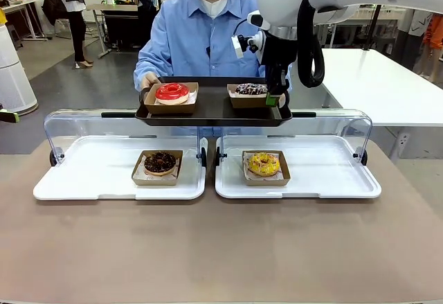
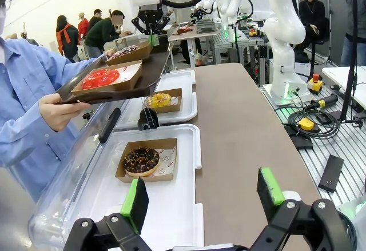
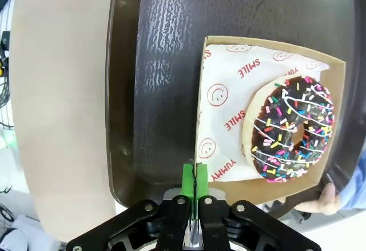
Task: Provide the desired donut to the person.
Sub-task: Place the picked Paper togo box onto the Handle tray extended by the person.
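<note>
Right gripper [image 3: 194, 191] is clamped on the brown cardboard tray [image 3: 201, 108] of the chocolate sprinkled donut [image 3: 289, 128], over the person's dark serving tray [image 3: 154, 62].

Two boxed donuts [image 1: 172, 93] sit on the person's tray [image 1: 208, 113], behind two table trays [image 1: 104, 172].

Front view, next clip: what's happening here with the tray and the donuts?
The person holds a dark tray over the table. The right gripper, jaws shut on the box of the sprinkled donut, has it resting on the tray beside the red donut. The chocolate donut and yellow donut sit in the white display trays. The left gripper hovers open.
</note>
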`<state>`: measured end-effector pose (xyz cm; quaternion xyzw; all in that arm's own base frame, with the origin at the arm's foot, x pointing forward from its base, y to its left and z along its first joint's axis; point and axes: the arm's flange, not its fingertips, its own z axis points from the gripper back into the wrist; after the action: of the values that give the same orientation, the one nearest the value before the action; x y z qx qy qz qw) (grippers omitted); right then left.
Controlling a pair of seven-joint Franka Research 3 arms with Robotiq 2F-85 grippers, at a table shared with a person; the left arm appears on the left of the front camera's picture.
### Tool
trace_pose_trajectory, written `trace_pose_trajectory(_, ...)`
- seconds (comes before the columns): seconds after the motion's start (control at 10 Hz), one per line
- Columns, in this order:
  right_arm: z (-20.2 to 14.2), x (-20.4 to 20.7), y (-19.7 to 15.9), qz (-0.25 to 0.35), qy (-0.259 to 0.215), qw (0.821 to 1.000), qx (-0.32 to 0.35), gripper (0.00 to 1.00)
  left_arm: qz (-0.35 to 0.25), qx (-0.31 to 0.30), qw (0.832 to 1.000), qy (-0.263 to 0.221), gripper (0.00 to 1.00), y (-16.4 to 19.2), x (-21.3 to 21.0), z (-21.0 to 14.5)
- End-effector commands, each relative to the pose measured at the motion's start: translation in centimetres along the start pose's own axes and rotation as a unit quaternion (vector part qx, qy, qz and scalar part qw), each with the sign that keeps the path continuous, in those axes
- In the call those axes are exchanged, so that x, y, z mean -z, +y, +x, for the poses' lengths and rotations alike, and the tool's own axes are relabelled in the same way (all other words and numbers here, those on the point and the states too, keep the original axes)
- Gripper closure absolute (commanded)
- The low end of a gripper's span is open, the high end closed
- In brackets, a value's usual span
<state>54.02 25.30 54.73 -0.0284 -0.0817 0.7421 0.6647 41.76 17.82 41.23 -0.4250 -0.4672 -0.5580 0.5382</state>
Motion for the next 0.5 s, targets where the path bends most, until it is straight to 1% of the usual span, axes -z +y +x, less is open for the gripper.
trace_pose_trajectory(0.0, -0.31, 0.4, 0.14, -0.012, 0.007, 1.0, -0.015, 0.8, 0.011, -0.005, 1.0, -0.002, 0.0, 0.12, 0.05, 0.22)
trace_pose_trajectory(0.1, -0.22, 0.36, 0.2, -0.012, 0.007, 1.0, -0.018, 0.42, 0.011, -0.005, 1.0, -0.002, 0.0, 0.12, 0.05, 0.22)
trace_pose_trajectory(0.2, -0.18, 0.3, 0.24, -0.013, 0.007, 1.0, -0.019, 0.22, 0.011, -0.005, 1.0, -0.002, 0.0, 0.12, 0.05, 0.22)
trace_pose_trajectory(0.3, -0.17, 0.3, 0.13, -0.014, 0.007, 1.0, -0.018, 0.0, 0.011, -0.005, 1.0, -0.002, 0.0, 0.12, 0.05, 0.22)
trace_pose_trajectory(0.4, -0.16, 0.23, 0.13, -0.015, 0.009, 1.0, -0.019, 0.0, 0.011, -0.005, 1.0, -0.002, 0.0, 0.12, 0.05, 0.22)
